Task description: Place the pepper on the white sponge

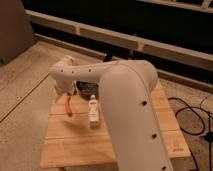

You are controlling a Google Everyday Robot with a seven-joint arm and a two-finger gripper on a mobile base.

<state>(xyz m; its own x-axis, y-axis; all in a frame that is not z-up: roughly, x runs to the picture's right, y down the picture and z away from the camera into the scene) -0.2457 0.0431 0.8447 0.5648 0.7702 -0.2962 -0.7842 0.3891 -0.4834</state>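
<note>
The pepper [68,106], slender and red-orange, stands nearly upright in the picture over the left part of the wooden table [75,145]. My gripper [66,94] is directly above it, at the pepper's upper end, and stands open. Whether it touches the pepper I cannot tell, because the arm's white wrist hides the contact. The white sponge [93,112], a small cream block, lies on the table a short way to the right of the pepper.
My bulky white arm [130,115] covers the middle and right of the table. A dark thing [84,90] sits behind the sponge near the table's far edge. Black cables [192,117] lie on the floor to the right. A dark wall with rails runs behind.
</note>
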